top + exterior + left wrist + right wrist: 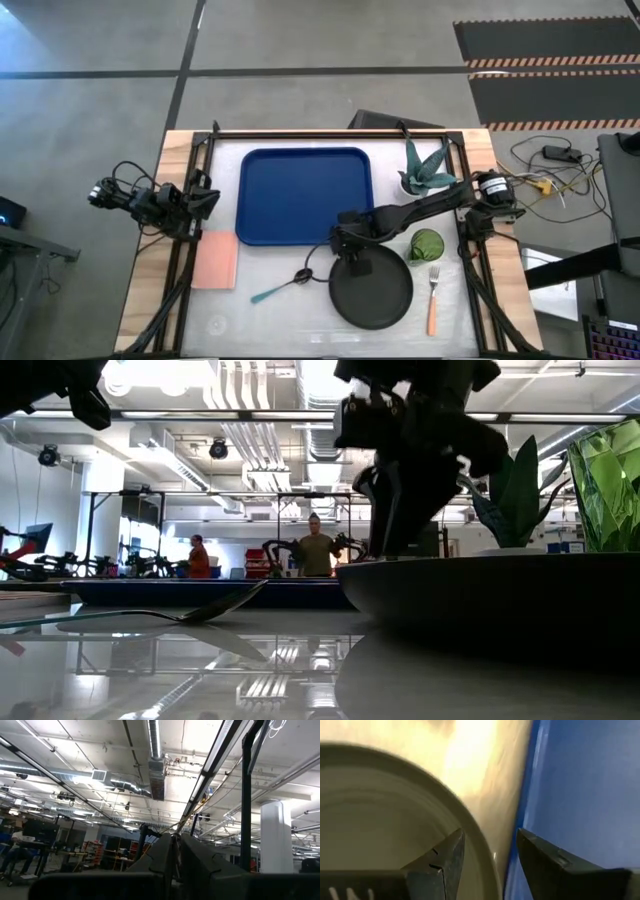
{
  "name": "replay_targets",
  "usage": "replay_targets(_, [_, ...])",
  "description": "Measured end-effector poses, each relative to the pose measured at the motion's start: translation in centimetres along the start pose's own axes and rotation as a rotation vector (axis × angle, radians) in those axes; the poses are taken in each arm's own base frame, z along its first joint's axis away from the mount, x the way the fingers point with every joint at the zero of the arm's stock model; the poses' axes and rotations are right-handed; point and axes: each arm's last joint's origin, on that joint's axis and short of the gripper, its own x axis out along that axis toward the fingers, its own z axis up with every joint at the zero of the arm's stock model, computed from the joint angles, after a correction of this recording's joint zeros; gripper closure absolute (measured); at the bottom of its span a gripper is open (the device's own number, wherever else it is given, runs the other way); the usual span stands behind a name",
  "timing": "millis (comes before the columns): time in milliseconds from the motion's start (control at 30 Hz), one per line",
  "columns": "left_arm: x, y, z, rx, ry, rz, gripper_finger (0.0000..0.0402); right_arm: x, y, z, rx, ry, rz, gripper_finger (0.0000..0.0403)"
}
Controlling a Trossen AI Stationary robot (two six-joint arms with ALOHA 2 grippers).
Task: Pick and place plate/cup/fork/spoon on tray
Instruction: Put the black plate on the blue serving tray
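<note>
1. The large flat blue plastic tray [304, 194] lies at the table's far middle.
2. The round matte black plate [372, 292] lies nearer, to its right.
3. The blue-handled spoon [281, 289] lies left of the plate; the orange-handled fork [433, 299] right; the translucent green cup [427, 244] behind the fork.

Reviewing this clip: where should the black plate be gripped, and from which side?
Probably the plate's raised rim, on the edge nearest the tray, coming from above. The plate lies flat, so only its rim offers a pinch. The right gripper is already there, jaws open astride the rim: one finger inside, one outside.
</note>
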Motion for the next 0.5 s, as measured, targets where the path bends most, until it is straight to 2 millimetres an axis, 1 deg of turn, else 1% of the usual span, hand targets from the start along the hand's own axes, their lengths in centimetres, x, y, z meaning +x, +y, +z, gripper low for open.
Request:
replay_targets(167, [0.0, 0.0, 0.0, 0.000, 0.000, 0.000, 0.0378, 2.0, 0.2, -0.3, -0.017, 0.047, 0.034, 0.0236])
replay_targets(233, [0.0, 0.0, 0.0, 0.000, 0.000, 0.000, 0.0378, 2.4, 0.3, -0.4, -0.028, 0.062, 0.037, 0.0236])
replay_targets(500, [0.0, 0.0, 0.0, 0.000, 0.000, 0.000, 0.0378, 2.3, 0.3, -0.4, -0.035, 0.053, 0.036, 0.0238])
